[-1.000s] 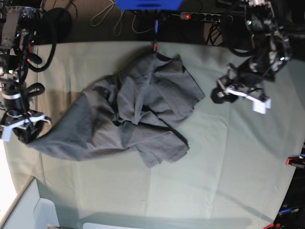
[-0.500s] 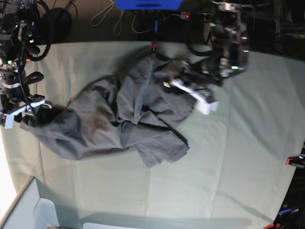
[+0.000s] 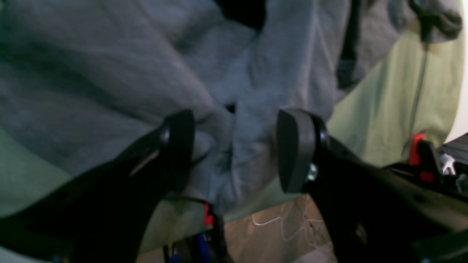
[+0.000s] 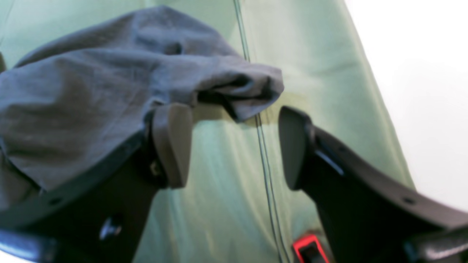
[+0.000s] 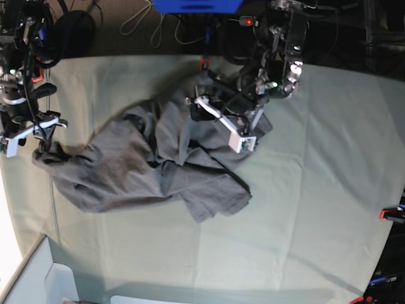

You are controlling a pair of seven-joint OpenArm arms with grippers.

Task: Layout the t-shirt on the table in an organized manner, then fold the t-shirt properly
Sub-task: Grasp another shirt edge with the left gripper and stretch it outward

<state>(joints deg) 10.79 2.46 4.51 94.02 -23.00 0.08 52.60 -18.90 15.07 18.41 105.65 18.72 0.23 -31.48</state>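
Over the crumpled t-shirt (image 5: 158, 164), left gripper (image 3: 234, 149) gapes; right gripper (image 4: 234, 146) gapes at its edge.

Table (image 5: 304, 209), pale green creased cloth cover; bore crumpled dark grey t-shirt (image 5: 158, 161) toward ten o'clock; red clamp (image 5: 390, 214) at three.

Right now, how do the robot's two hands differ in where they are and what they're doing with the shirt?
The left hand hangs over the middle of the crumpled t-shirt, near the table's far edge; the right hand sits at the shirt's end corner by the table's side edge. Between the left hand's fingers lies bunched shirt cloth; between the right hand's, mostly bare table, the shirt corner just beyond. Both are open, neither gripping the shirt.
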